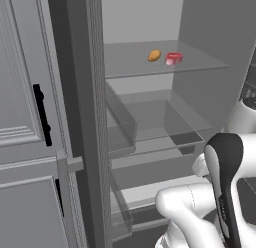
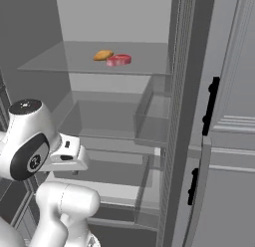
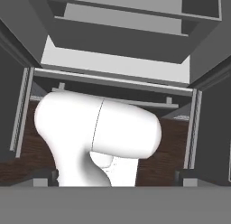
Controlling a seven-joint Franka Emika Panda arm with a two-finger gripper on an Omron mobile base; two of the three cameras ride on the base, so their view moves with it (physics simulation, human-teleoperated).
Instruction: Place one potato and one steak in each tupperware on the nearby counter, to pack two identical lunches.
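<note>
While the gripper (image 3: 115, 177) hangs low in front of the open fridge, its two small dark finger tips stand wide apart at the left and right of the hand view, and nothing is between them; it is released and carries nothing. The hand looks down over the robot's own body toward the dark wooden floor (image 3: 168, 166) and the bottom of the fridge, so it is not yet directed at any food.

Well above it, on the upper clear glass shelf (image 1: 200, 67), lie one small smooth orange-tan oval potato (image 1: 154, 55) and one flat red-pink slab of steak (image 1: 173, 58). They lie just beside each other, the potato on the left and the steak on the right, toward the front part of the shelf. Below this shelf I see more glass shelves and clear door bins (image 1: 121, 123), which look empty.

I judge that the step in hand is to lift the arm and reach for one of these two pieces. To do it well, the hand should rise clear of the lower shelves first, then go in above the upper shelf. Because the two pieces are so near, the fingers should close across the potato from near and far, not from the sides, or the steak may be pushed away. The tall grey fridge door (image 1: 30, 142) on the left leaves room enough.
</note>
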